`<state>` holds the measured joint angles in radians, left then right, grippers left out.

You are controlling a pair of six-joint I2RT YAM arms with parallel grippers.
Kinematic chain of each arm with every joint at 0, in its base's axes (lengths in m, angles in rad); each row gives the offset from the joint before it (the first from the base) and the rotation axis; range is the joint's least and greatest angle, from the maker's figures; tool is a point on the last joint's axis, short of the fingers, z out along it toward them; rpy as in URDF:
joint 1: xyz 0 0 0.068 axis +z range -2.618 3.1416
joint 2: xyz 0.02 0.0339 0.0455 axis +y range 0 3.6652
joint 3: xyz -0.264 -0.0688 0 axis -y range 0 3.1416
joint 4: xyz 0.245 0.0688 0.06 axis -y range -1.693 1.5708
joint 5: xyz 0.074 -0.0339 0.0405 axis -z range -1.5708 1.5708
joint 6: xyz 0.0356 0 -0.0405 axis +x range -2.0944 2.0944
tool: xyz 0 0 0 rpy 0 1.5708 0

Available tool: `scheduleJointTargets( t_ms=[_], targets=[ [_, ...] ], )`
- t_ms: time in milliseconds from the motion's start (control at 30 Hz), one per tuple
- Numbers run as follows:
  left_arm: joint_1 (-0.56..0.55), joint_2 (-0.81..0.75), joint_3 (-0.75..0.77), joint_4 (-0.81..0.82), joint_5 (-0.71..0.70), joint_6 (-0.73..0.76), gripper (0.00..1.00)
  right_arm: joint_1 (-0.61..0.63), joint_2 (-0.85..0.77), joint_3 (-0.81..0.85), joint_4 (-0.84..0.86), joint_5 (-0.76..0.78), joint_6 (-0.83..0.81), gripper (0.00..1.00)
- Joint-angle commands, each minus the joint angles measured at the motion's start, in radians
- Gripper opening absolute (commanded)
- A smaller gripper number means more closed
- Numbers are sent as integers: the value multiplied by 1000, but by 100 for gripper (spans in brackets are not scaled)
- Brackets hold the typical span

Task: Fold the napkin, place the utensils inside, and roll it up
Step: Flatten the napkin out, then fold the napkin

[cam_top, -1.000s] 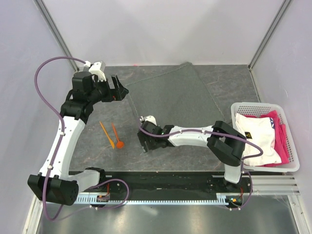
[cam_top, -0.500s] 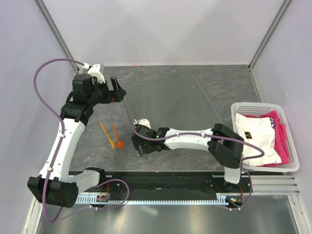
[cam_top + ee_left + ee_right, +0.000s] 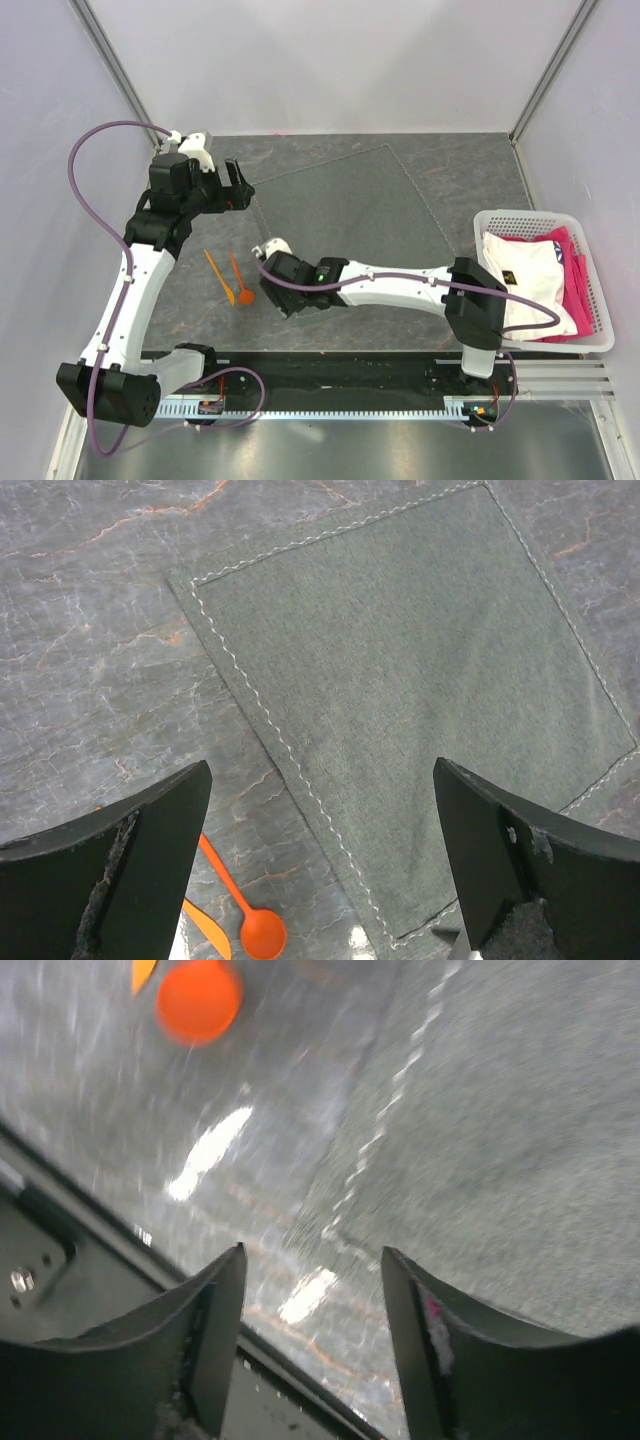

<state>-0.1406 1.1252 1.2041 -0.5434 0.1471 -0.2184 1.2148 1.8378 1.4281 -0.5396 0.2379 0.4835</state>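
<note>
napkin [image 3: 350, 200]: dark grey, pale stitched hem, flat mid-table [image 3: 480, 170] | 2 orange utensils [image 3: 232, 278]: left of it | left gripper [image 3: 243, 185]: wide, empty | right gripper [image 3: 310, 1270]: parted, empty, above napkin's near-left corner

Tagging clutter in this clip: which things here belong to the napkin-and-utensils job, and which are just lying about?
Part of the job:
- napkin, spread flat
- two orange utensils, left of it on the table

Lying about:
- white basket, far right
- white fabric and pink fabric inside it
</note>
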Motion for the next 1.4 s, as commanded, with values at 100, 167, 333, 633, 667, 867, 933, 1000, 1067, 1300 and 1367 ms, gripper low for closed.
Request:
scheduleJointTargets(
  t_ms=[100, 167, 333, 633, 667, 867, 933, 1000, 1067, 1300, 1367],
  targets=[
    [7, -15, -1, 31, -18, 39, 100, 101, 34, -37, -4, 14, -121, 62],
    [9, -12, -1, 30, -20, 37, 100, 107, 55, -35, 9, 18, -132, 60],
    [10, -8, -3, 30, -29, 36, 100, 107, 110, -31, 32, 40, -160, 53],
    [13, -8, -1, 31, -18, 28, 100, 107, 155, -29, 33, 97, -184, 50],
    [13, -8, -3, 31, -18, 28, 100, 107, 156, -28, 33, 97, -192, 49],
    [13, -7, -1, 31, -14, 27, 100, 107, 178, -29, 35, 77, -207, 43],
    [15, -8, -1, 31, -12, 27, 100, 109, 176, -35, 41, 67, -217, 42],
    [15, -8, -1, 31, -11, 27, 100, 107, 176, -41, 49, 64, -226, 42],
    [15, -7, -3, 33, -7, 27, 100, 107, 178, -43, 50, 51, -236, 42],
    [15, -10, -1, 33, -4, 24, 100, 100, 195, -49, 61, 3, -267, 42],
    [15, -11, -3, 31, -3, 24, 100, 94, 205, -57, 59, -6, -273, 41]
  ],
)
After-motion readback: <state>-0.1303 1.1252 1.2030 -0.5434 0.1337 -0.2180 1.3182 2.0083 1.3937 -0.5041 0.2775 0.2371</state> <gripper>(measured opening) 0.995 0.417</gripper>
